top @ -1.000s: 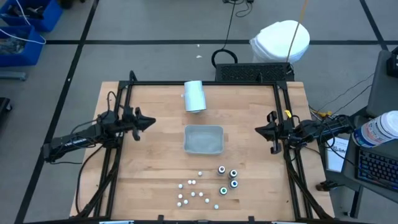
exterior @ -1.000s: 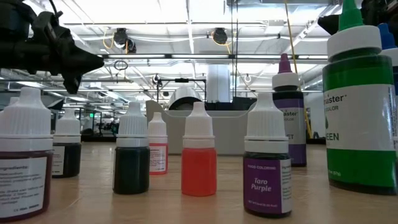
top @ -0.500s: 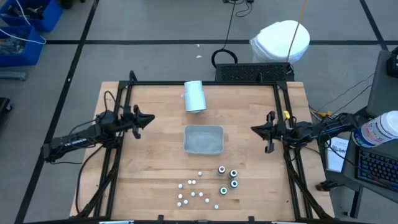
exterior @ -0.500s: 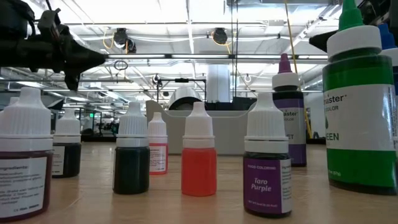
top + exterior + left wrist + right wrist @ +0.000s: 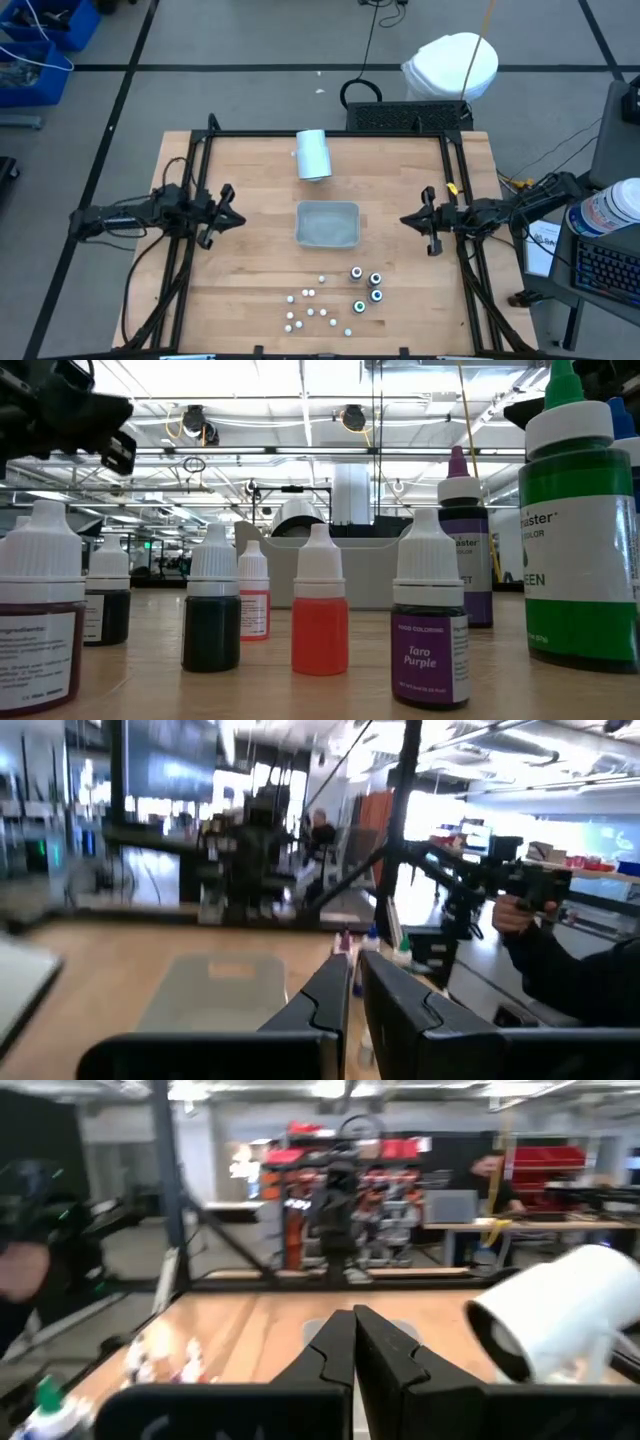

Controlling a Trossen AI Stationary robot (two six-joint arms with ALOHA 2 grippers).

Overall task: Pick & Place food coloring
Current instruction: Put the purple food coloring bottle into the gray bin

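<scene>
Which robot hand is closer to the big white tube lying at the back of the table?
The left. The left gripper sits left of and in front of the white tube; the right gripper sits farther away, off to the tube's right and in front.

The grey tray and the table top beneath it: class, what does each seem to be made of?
Grey tray: probably plastic, matte and slightly translucent, with rounded moulded corners. Table top: wood, likely jointed boards, shown by pale brown grain running in strips with a smooth finish.
</scene>
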